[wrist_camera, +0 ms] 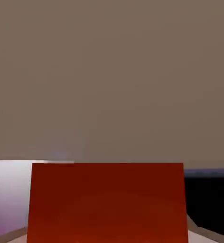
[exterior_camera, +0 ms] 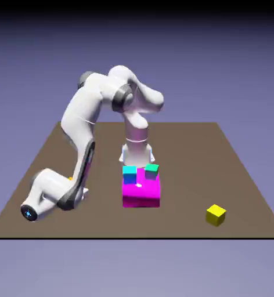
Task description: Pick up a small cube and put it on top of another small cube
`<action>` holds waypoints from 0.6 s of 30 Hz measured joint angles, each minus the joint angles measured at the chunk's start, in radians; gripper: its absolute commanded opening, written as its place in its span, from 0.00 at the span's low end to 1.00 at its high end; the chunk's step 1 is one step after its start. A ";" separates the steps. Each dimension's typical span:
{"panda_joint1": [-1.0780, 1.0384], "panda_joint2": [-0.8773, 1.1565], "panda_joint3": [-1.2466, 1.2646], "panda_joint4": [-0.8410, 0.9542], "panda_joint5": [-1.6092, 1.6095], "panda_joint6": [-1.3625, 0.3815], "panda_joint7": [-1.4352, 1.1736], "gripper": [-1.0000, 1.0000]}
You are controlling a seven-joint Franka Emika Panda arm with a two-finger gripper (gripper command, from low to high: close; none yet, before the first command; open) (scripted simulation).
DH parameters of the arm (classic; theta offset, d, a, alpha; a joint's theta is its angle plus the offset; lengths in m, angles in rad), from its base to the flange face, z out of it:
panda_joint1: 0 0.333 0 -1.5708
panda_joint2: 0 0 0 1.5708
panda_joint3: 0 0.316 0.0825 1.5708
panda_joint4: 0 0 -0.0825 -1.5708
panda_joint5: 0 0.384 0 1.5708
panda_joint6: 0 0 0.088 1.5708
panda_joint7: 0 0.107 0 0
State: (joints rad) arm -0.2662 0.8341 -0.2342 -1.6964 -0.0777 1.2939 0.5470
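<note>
Jaws of the gripper [wrist_camera: 107, 235] are clamped on the small orange cube [wrist_camera: 107, 204], filling the hand view's six o'clock edge. Brown table [wrist_camera: 109, 80] lies beyond. Yellow cube [exterior_camera: 215, 214] sits at four o'clock of the magenta block [exterior_camera: 141, 194].

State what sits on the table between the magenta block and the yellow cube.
Nothing: in the exterior view the brown table is bare between the magenta block and the yellow cube. The hand view shows neither.
</note>
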 measured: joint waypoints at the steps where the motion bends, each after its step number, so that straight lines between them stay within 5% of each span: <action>1: 0.012 -0.036 0.020 -0.023 0.021 0.010 0.027 0.00; 18: 0.043 -0.606 0.249 -0.540 0.538 0.170 0.458 0.00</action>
State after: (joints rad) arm -0.2227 0.2280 0.0151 -2.2365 0.4606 1.4638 1.0049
